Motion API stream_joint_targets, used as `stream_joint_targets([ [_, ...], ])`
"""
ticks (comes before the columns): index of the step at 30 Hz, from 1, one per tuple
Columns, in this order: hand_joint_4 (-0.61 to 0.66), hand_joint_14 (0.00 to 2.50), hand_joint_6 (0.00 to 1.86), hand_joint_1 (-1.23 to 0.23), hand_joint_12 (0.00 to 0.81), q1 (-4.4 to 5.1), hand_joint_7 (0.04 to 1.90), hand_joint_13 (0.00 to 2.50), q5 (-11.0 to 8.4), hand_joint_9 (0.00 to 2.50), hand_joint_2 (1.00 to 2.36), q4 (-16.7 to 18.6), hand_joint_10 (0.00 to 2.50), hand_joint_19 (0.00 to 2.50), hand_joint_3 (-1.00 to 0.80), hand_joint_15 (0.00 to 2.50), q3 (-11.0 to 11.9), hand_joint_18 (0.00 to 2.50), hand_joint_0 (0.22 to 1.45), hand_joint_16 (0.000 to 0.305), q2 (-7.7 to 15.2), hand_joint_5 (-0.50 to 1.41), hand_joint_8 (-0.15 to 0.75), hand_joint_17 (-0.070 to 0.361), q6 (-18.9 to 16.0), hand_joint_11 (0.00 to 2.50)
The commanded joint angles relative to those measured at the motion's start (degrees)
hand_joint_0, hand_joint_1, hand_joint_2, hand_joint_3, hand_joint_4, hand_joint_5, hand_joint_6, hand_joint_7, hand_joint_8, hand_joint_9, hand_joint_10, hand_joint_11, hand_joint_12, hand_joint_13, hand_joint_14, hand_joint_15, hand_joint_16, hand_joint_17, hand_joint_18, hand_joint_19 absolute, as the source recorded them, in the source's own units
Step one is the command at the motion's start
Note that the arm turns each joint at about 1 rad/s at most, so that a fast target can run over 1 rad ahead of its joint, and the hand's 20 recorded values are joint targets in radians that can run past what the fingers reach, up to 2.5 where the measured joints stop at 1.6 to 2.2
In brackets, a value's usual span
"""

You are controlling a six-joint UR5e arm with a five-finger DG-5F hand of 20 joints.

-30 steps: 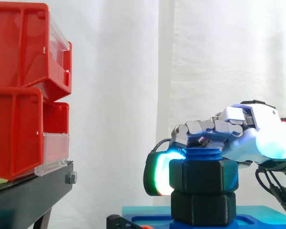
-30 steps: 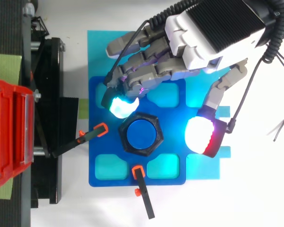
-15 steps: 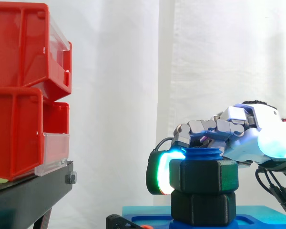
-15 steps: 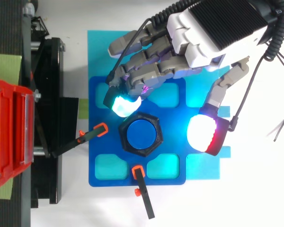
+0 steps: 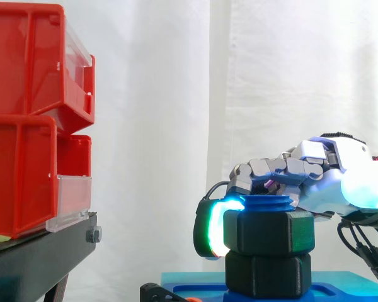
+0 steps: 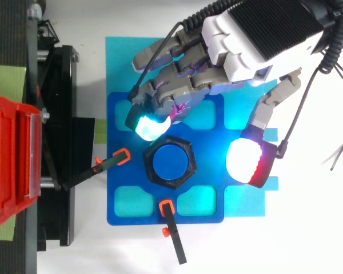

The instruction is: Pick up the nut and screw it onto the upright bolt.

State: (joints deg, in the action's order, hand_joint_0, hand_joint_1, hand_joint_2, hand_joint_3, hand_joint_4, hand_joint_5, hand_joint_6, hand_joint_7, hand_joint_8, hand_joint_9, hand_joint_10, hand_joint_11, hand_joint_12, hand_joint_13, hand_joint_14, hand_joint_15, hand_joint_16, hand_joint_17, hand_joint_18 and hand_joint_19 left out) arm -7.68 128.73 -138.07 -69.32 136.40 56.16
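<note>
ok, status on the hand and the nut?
Hand open, one glowing fingertip beside black hexagonal plastic nut, thumb clear. Nut threaded on blue upright bolt, bolt top showing. Nothing in the way.

The white tabletop carries everything here. Directly under the fingers of the hand, a light blue sheet lies flat on it, with a darker blue tray on top. Out past the fingertips a black stand sits on the table too. Two orange-tipped clamps touch the tray's edges.
</note>
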Motion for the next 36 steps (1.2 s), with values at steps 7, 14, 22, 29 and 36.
stream_joint_targets([
  [7,0.28,0.00,0.50,-0.28,0.257,-0.58,1.03,0.65,1.52,1.05,1.00,-0.4,0.00,0.00,-0.50,0.00,1.8,0.30,0.45,0.021,-0.1,-0.08,0.298,0.048,-0.5,0.00],
  [14,0.24,0.00,0.50,-0.28,0.269,-1.19,0.83,0.61,3.28,0.90,1.00,-3.6,0.00,0.00,-0.50,0.00,5.9,0.27,0.44,0.023,-0.1,-0.15,0.285,0.053,-1.1,0.00],
  [22,0.23,0.00,0.50,-0.29,0.274,-1.99,0.80,0.58,3.54,0.86,1.00,-12.3,0.00,0.00,-0.50,0.00,8.9,0.23,0.43,0.025,-4.8,-0.15,0.283,0.057,0.1,0.00],
  [29,0.23,0.00,0.50,-0.29,0.280,-2.78,0.81,0.56,3.72,0.83,1.00,-14.2,0.00,0.00,-0.50,0.00,8.9,0.21,0.43,0.026,-6.9,-0.15,0.282,0.058,0.4,0.00],
  [36,0.23,0.00,0.50,-0.31,0.283,-3.04,0.80,0.54,1.70,0.81,1.00,-21.2,0.00,0.00,-0.50,0.00,8.6,0.19,0.44,0.026,-10.1,-0.15,0.277,0.058,0.6,0.00],
])
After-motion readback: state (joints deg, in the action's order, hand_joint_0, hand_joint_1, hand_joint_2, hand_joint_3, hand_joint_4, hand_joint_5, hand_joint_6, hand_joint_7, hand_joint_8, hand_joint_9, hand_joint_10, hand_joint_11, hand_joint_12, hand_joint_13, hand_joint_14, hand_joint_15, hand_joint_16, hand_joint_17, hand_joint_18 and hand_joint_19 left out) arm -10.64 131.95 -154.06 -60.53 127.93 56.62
